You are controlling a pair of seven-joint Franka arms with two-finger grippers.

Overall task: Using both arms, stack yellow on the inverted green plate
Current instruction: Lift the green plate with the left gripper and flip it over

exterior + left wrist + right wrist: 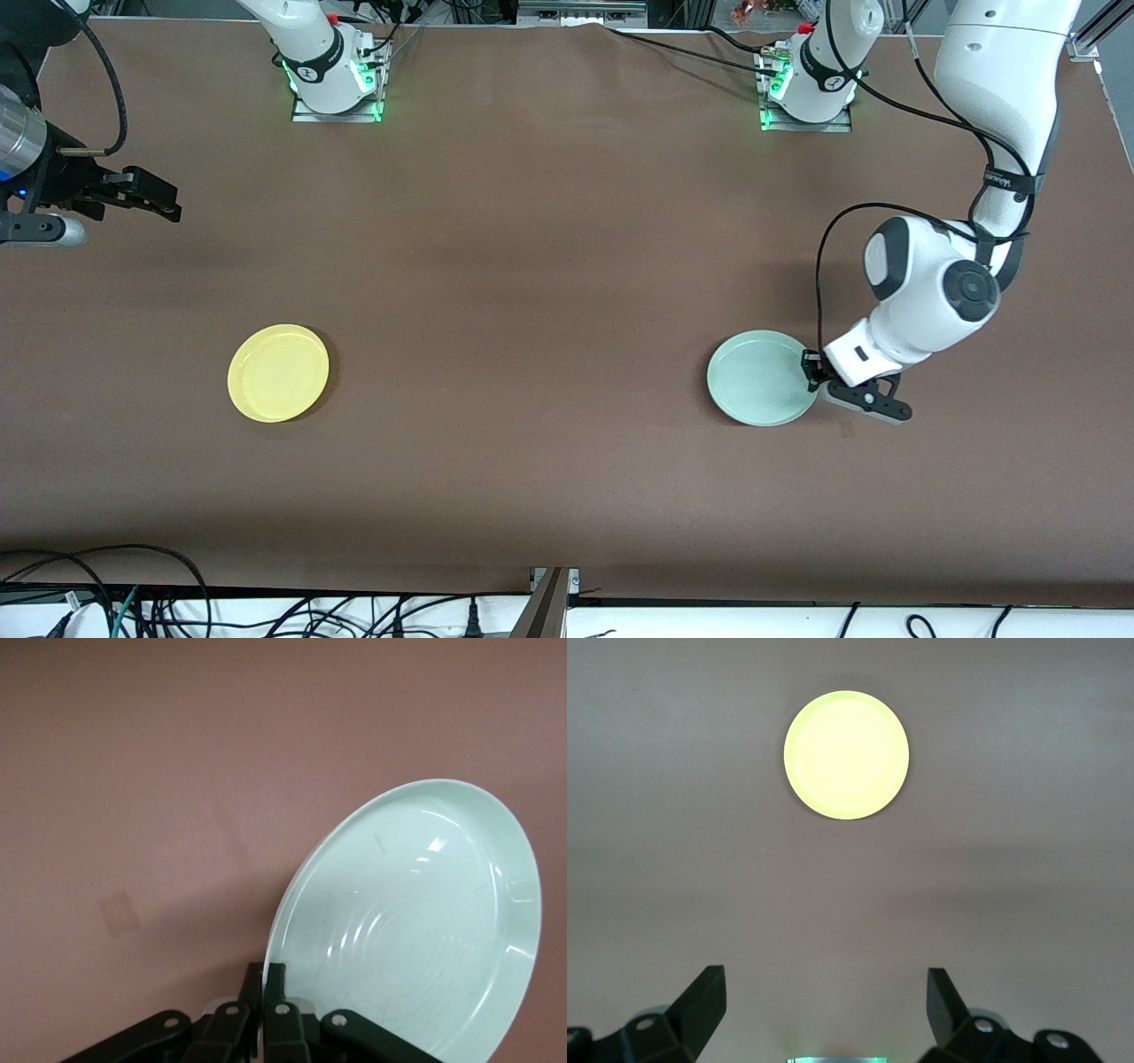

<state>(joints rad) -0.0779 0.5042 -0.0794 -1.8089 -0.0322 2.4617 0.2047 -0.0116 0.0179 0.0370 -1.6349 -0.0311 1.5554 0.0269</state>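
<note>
Left gripper (812, 374) jaws clamp the green plate (760, 378) rim at the worktop (549, 266) left-arm end. Right gripper (164, 202) waits, jaws wide; yellow plate (278, 372) lies toward the right-arm end.

Even overhead light, soft shadows; glare on green plate (416, 930); yellow (846, 755) overexposed.

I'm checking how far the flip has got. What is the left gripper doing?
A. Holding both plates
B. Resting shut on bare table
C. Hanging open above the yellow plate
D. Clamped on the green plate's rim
D: the left gripper is shut on the rim of the green plate, which is tilted in the left wrist view.
</note>
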